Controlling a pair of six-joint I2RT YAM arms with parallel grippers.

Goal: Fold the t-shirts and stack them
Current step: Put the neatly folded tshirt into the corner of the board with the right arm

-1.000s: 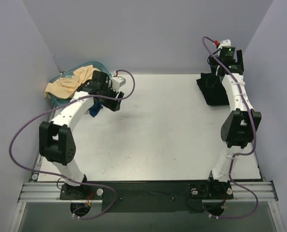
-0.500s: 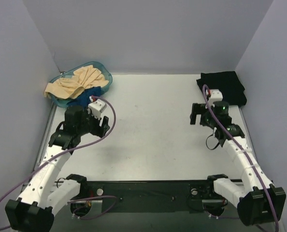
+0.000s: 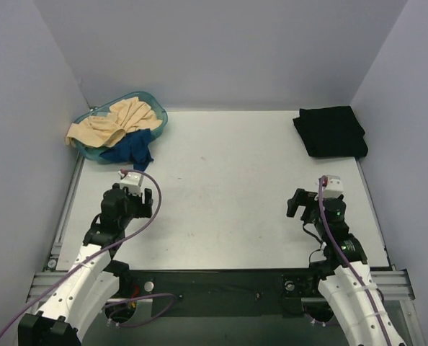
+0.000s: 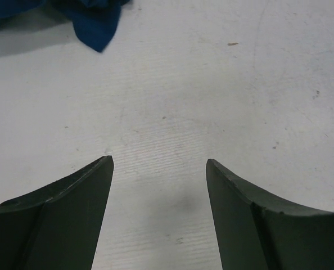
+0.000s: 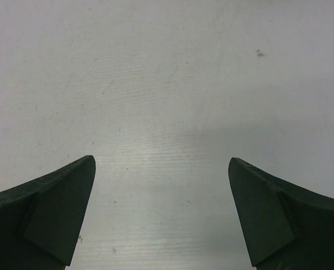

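Both arms sit low near the bottom of the frame; left end effector (image 4: pixel 158 163) spread wide, empty, over bare worktop (image 3: pixel 228 187); right end effector (image 5: pixel 161 160) likewise agape. A black t-shirt (image 3: pixel 331 131) lies folded, upper right; beige t-shirt (image 3: pixel 113 121) and dark blue t-shirt (image 3: pixel 131 148) heaped at the teal basin (image 3: pixel 156 115), upper left. Next, likely: fetch one and spread it flat.
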